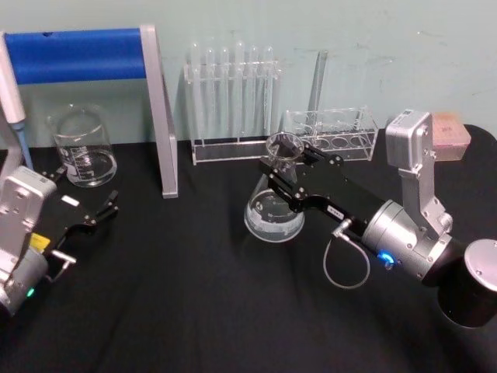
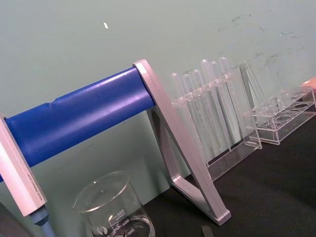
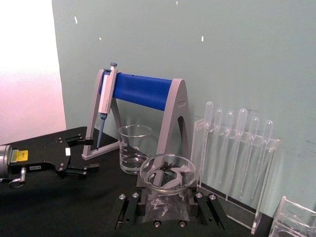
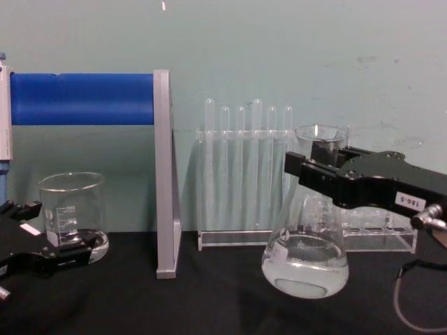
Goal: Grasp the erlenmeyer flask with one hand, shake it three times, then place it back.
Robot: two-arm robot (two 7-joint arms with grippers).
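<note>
Reaching in from the lower right of the head view, the right gripper (image 1: 284, 159) is clamped on the neck of the erlenmeyer flask (image 1: 273, 214), which leans slightly at frame centre over the black table (image 1: 194, 311) (a little clear liquid sits in its base). At the lower left, the left gripper (image 1: 87, 188) is parked, fingers spread and empty. Farther back stand a beaker (image 1: 81, 148), a blue-barred stand (image 1: 167, 116) and a test-tube rack (image 1: 233, 101).
</note>
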